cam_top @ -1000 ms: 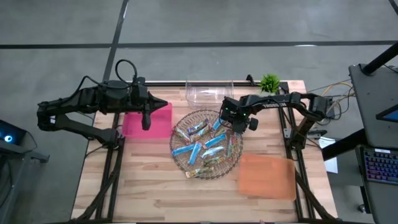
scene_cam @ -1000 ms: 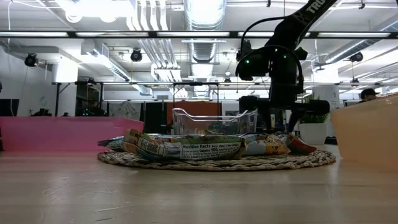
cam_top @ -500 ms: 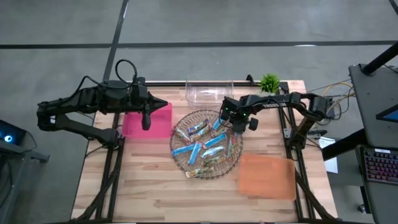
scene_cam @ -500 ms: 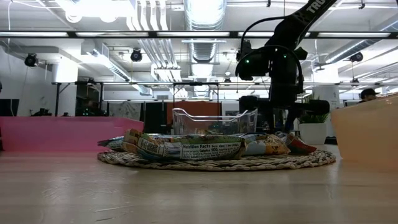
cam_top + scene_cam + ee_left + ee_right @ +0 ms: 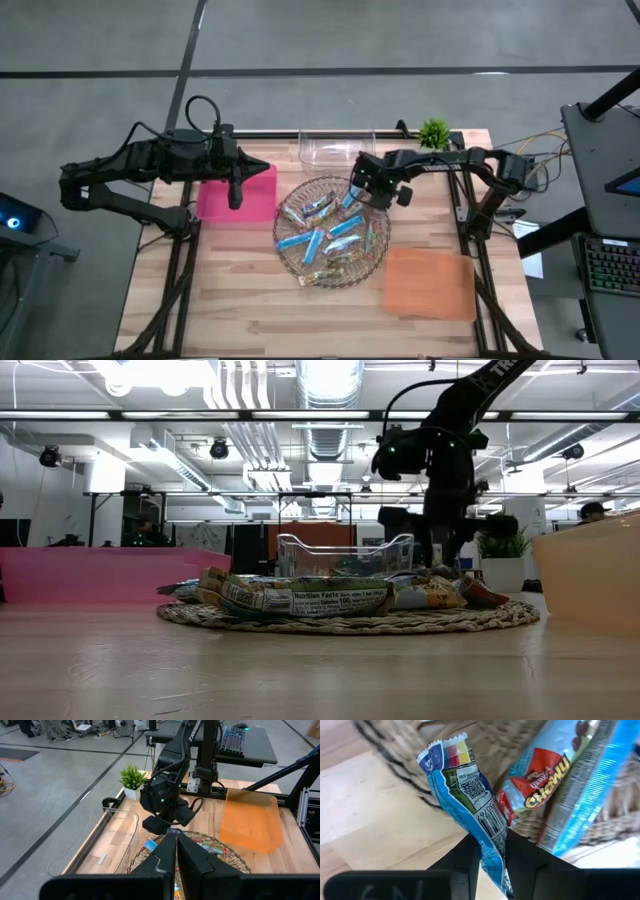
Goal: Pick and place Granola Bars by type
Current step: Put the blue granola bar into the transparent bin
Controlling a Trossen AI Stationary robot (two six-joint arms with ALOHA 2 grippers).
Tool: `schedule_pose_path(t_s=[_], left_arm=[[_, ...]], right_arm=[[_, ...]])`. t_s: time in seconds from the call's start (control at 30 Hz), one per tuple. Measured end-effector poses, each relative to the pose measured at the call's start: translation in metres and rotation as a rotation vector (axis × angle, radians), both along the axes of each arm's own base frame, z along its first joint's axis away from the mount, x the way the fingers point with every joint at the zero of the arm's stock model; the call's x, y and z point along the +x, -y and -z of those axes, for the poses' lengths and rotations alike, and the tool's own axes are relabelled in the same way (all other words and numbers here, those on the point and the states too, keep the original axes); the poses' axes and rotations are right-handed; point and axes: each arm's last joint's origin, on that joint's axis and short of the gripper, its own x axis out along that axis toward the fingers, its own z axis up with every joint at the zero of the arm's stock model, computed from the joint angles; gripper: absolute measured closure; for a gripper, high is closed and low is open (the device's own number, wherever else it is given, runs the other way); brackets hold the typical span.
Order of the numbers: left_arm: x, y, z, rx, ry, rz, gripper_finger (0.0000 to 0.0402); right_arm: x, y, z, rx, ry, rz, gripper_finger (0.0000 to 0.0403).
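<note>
The right gripper (image 5: 490, 851) is clenched on a blue granola bar (image 5: 465, 795) above the wicker tray's (image 5: 290, 252) rim, while the left gripper (image 5: 235, 196), clenched empty, hangs over the pink bin (image 5: 215, 205).

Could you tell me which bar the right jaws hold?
The blue bar at the tray's far rim, pinched around its middle; the other bars lie loose.

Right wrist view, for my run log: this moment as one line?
right gripper: shut on blue granola bar | above wicker tray | left gripper: shut, over pink bin
</note>
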Motion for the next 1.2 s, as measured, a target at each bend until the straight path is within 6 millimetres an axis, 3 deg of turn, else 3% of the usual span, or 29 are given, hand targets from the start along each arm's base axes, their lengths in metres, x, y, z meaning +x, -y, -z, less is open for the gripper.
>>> schedule_pose_path(t_s=[0.23,0.57,0.97,1.2], left_arm=[[0.0,0.0,0.0,0.0,0.0,0.0,0.0401],[0.0,0.0,0.0,0.0,0.0,0.0,0.0401],[0.0,0.0,0.0,0.0,0.0,0.0,0.0401],[0.0,0.0,0.0,0.0,0.001,0.0,0.0401]], right_arm=[[0.006,0.0,-0.01,0.012,0.03,0.087,0.0332],[0.019,-0.018,-0.024,0.023,0.045,0.082,0.0334],[0.041,-0.021,-0.064,0.061,0.195,0.304,0.033],[0.052,-0.016,-0.091,0.052,0.294,0.321,0.0334]])
